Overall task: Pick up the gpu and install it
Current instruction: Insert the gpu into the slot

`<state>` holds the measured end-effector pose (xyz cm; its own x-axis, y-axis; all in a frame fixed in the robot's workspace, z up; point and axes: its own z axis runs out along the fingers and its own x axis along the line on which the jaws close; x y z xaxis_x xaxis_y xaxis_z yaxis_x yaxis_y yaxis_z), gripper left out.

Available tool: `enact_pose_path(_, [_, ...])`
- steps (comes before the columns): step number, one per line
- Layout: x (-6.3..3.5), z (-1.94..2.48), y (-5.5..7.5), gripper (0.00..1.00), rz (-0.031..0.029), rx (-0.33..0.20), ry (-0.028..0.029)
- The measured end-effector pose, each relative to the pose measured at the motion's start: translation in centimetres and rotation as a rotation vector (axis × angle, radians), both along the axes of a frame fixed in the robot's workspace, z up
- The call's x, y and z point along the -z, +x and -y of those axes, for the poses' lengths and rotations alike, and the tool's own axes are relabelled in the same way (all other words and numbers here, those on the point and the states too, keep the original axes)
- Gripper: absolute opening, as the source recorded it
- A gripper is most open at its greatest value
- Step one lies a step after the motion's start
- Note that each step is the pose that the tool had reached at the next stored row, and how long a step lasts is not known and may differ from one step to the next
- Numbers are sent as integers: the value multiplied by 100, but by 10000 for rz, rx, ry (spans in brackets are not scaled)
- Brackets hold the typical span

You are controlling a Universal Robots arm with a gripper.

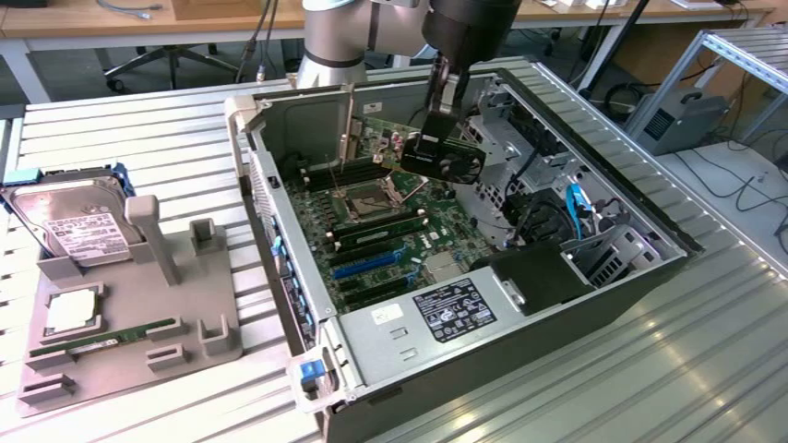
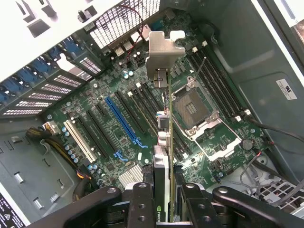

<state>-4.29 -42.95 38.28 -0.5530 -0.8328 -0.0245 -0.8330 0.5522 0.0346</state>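
The gpu is a green card with a dark cooler and a silver end bracket. It hangs on edge inside the open computer case, above the motherboard. My gripper reaches down from above and is shut on the card's cooler end. In the wrist view the gpu appears edge-on, running from between my gripper fingers out over the expansion slots beside the CPU socket. Whether its lower edge touches a slot I cannot tell.
A blue slot and a white slot lie beside the card. Drive cage and cables crowd the case at the exterior view's right. At the exterior view's left, a grey fixture holds a hard drive and a memory stick.
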Motion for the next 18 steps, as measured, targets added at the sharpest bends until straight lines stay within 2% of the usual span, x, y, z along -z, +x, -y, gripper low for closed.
enact_pose_path(18, [1, 0, 0, 27, 0, -132, -1])
